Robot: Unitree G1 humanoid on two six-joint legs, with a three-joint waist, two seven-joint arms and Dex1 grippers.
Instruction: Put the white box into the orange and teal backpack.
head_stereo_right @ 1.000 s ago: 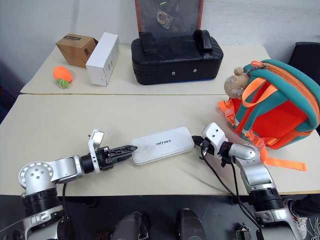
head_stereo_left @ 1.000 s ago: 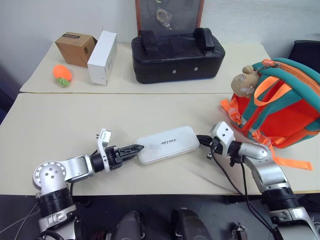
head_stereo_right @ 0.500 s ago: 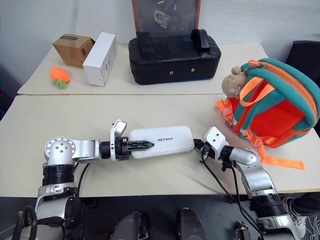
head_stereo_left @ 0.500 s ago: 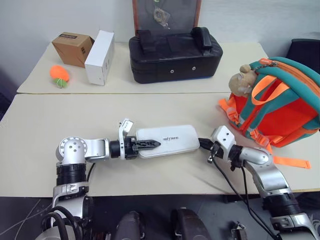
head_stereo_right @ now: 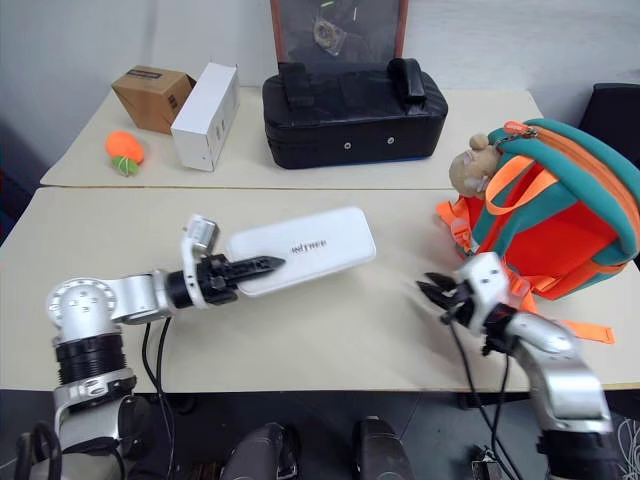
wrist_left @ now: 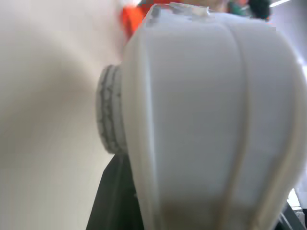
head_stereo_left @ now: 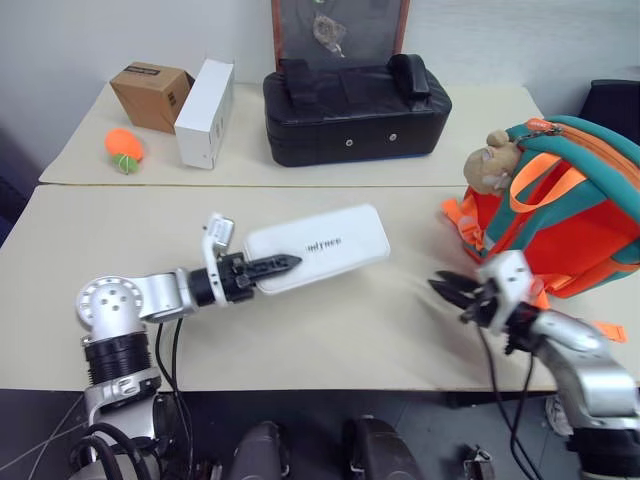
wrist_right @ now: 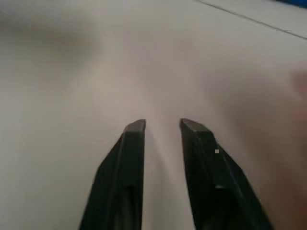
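Two grippers in my view: left gripper (head_stereo_left: 285, 263) has its jaws clamped on one end of the white box (head_stereo_left: 318, 247), box raised off the table (head_stereo_left: 330, 330), far end tilted up. Right gripper (head_stereo_left: 447, 291) jaws slightly parted, holding nothing, just beside the one orange and teal backpack (head_stereo_left: 560, 215), well apart from the box. Behind: one black case (head_stereo_left: 355, 110), one white carton (head_stereo_left: 204, 114), one brown cardboard box (head_stereo_left: 151, 96).

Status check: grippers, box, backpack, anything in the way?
Left gripper shut on white box, lifted off table. Right gripper open, empty. Backpack to the right; path clear.
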